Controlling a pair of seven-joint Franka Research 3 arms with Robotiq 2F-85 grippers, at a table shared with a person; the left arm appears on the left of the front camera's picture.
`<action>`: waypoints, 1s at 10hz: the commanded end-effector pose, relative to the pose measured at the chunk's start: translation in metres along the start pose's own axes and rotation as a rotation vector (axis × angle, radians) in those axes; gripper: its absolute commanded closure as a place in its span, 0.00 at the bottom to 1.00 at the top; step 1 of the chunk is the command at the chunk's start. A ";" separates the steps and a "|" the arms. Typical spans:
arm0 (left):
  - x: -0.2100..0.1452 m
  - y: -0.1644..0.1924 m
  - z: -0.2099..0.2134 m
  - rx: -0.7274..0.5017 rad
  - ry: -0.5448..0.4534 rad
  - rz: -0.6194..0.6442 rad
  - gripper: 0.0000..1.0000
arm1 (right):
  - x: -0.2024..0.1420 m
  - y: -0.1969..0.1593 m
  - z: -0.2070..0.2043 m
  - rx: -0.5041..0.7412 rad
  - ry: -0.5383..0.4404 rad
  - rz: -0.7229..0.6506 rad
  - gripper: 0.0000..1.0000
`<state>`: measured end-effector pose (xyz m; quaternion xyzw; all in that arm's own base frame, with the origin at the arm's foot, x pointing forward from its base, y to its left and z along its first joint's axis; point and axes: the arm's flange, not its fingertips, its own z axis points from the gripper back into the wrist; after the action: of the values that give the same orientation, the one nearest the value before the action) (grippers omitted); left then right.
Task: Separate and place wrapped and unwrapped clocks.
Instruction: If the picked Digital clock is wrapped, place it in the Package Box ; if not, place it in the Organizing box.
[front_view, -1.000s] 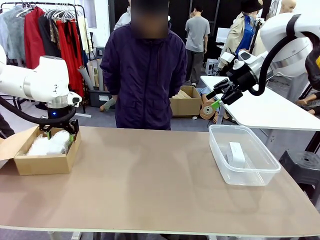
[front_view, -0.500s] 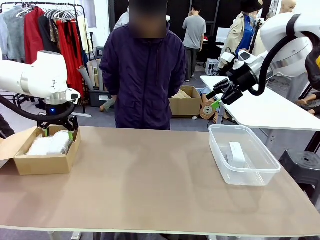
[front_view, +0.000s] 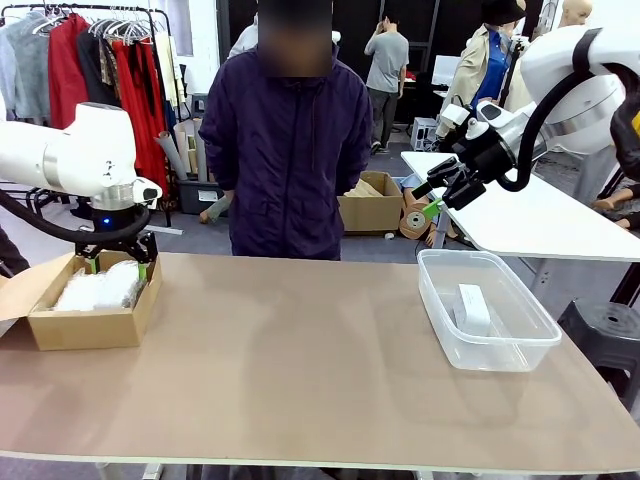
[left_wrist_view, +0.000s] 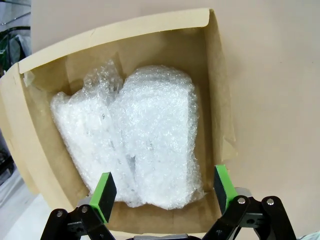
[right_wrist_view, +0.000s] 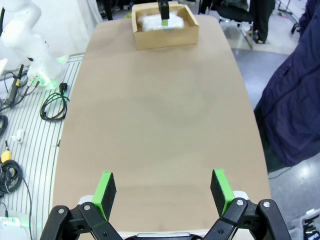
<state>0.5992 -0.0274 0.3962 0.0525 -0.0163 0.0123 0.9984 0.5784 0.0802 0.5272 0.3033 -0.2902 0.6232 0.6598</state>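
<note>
A: Start at the left. What did you have there?

B: You had the cardboard box (front_view: 82, 318) at the table's (front_view: 300, 370) left end, holding both bubble-wrapped clocks (left_wrist_view: 130, 145) side by side and touching. The left gripper (front_view: 118, 262) hung just above the box's far side, fingers spread wide, nothing between the green pads (left_wrist_view: 106, 190). In the left wrist view the pads straddled the near end of the bundles without touching them.

A: And the middle?

B: Bare tabletop. A person in a dark purple jacket (front_view: 288, 160) stood at the far edge, arms down.

A: The right side?

B: You had the clear plastic tub (front_view: 487, 310) near the right end, with the unwrapped white clock (front_view: 472, 308) lying inside it. The right gripper (front_view: 440, 195) was raised well above and behind the tub, released and empty; its wrist view looked down the table toward the box (right_wrist_view: 164, 26).
</note>
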 end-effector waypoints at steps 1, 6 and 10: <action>0.001 0.002 0.001 0.004 -0.007 0.000 0.00 | 0.001 0.002 0.001 -0.001 0.005 0.003 0.00; 0.000 0.000 0.000 0.000 0.000 0.000 0.00 | 0.001 0.002 0.001 -0.001 0.005 0.003 0.00; 0.011 0.014 0.015 -0.173 0.242 -0.339 0.00 | 0.001 0.002 0.001 -0.001 0.005 0.003 0.00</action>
<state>0.5969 -0.0244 0.3954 -0.0083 0.0814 -0.1091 0.9907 0.5784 0.0802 0.5272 0.3033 -0.2902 0.6232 0.6599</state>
